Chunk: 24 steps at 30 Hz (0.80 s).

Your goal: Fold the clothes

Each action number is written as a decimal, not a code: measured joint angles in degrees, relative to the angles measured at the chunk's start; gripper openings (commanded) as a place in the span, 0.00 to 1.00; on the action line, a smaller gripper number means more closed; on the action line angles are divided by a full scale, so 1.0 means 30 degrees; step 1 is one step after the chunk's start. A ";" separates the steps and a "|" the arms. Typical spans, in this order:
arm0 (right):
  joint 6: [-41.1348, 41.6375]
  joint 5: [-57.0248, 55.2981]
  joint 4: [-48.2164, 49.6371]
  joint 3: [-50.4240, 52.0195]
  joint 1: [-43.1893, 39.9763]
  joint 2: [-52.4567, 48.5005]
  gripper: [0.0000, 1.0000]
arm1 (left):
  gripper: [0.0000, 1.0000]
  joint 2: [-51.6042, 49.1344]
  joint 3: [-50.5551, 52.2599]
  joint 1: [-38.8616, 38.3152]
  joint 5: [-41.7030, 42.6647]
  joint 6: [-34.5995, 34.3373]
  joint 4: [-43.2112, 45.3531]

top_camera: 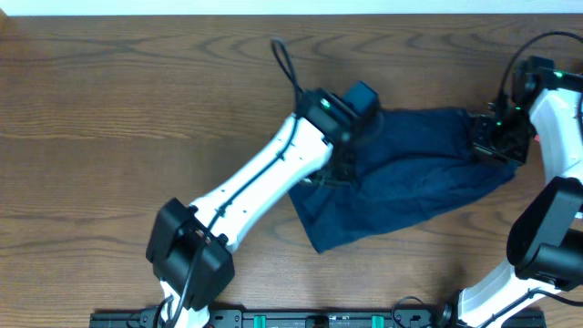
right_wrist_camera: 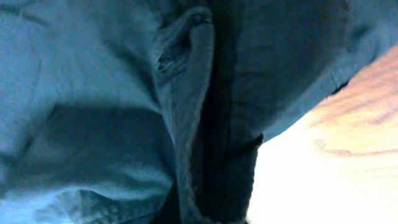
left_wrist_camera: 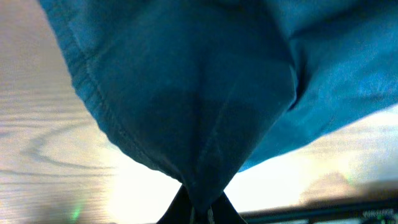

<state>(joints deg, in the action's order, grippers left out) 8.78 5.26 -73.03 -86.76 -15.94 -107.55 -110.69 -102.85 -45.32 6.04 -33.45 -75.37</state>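
The clothes (top_camera: 414, 173) are plain dark navy, reading teal-blue in the wrist views, with darker shadowed folds and same-coloured stitching along the hem (left_wrist_camera: 93, 93). The counter (top_camera: 118, 100) is mid-brown wood with darker curving grain, washed pale in the wrist views. The left arm (top_camera: 264, 178) and the right arm (top_camera: 557, 118), at 3 o'clock, are white with black joints. A green light (top_camera: 321, 104) glows on the left one.

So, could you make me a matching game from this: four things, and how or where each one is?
Things: 1 left gripper; 2 right gripper; 3 navy garment; 4 wooden table.
Descriptions: A brown, grained; B shut on cloth at the far right; C dark blue, held by both grippers; D shut on cloth near the table's middle.
Pairs: 1-D; 2-B; 3-C; 4-A.
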 measured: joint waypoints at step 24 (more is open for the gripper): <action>0.0000 0.0466 0.1056 0.0576 -0.0576 0.0087 0.01 | 0.06 0.0000 0.1596 -0.2280 0.4699 -0.1858 0.0029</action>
<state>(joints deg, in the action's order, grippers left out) 8.78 6.66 -69.87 -85.03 -17.67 -107.28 -110.69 -98.06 -52.16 20.14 -39.03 -75.29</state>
